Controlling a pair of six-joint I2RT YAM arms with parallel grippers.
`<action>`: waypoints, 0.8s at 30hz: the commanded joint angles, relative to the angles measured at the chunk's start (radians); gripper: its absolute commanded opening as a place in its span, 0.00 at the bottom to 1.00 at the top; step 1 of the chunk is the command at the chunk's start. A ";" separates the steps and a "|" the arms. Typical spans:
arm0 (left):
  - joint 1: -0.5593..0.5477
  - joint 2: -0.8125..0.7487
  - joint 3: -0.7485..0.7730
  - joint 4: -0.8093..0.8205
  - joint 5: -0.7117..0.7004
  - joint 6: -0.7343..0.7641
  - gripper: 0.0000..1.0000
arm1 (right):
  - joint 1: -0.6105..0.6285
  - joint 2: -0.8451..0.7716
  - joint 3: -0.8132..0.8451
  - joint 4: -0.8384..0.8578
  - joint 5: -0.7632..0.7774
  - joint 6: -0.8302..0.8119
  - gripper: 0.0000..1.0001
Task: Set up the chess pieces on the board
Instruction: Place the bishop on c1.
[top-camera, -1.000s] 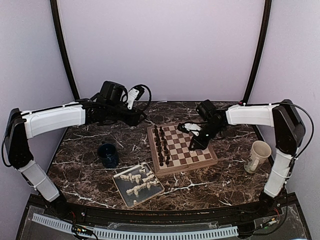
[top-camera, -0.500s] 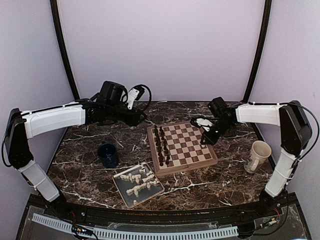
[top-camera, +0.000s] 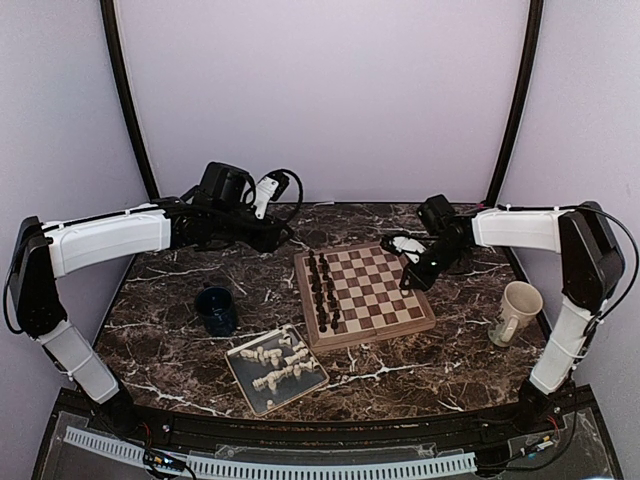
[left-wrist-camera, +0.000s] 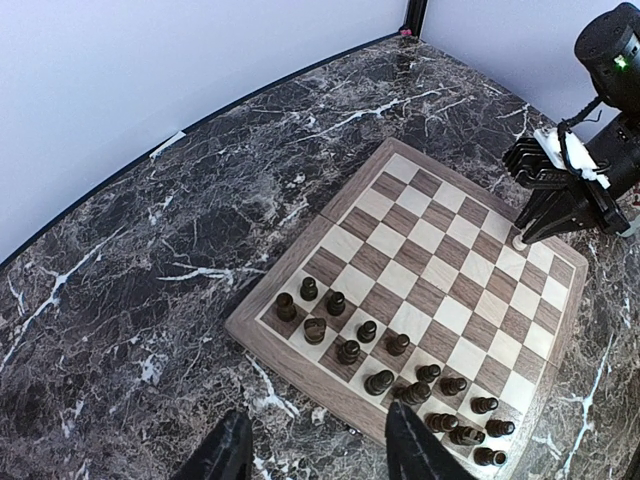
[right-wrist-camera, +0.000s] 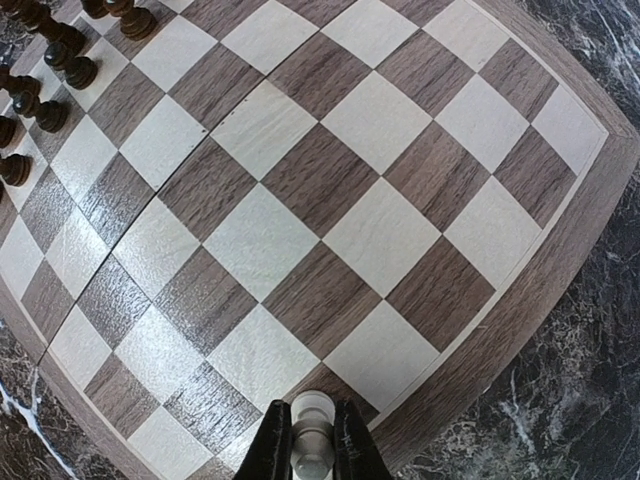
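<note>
Mia: One big dark worktop (top-camera: 170, 290) with white lines in it. What is on it?

Tom: Two arms reach over it, the left arm (top-camera: 110, 240) and the right arm (top-camera: 515, 230). Between them lies the board (top-camera: 375, 300), a bit right of the middle.

Mia: What comes next in size?

Tom: A grey tray (top-camera: 244, 375) lies toward the near side, just left of the board's near corner. A blue mug (top-camera: 216, 310) stands left of the board. A cream mug (top-camera: 517, 312) stands well over on the right.

Mia: What about the pincers?

Tom: The left pincer (left-wrist-camera: 320, 450) is released. Its fingers are wide apart with nothing in them. It hangs above the worktop, left of the board and toward the far side. The right pincer (right-wrist-camera: 312, 445) is clenched on one white chess piece (right-wrist-camera: 311, 420).

Mia: Where is that piece?

Tom: At the right edge of the board, closer to the near right corner than the far one. I cannot tell if its foot touches the wood.

Mia: And the other little ones?

Tom: The rest of the chess pieces (top-camera: 275, 365) are lying down in the tray. The dark pieces (top-camera: 322, 290) stand in two rows along the left side of the board.
</note>
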 joint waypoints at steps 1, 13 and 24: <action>0.006 -0.007 -0.005 0.007 0.013 0.002 0.48 | -0.004 -0.045 -0.028 -0.001 -0.018 -0.009 0.10; 0.006 -0.002 -0.004 0.003 0.021 0.000 0.48 | -0.004 -0.055 -0.051 0.016 0.009 0.000 0.26; 0.007 0.009 0.007 -0.012 0.029 0.005 0.48 | -0.004 -0.074 -0.053 0.000 0.023 -0.015 0.31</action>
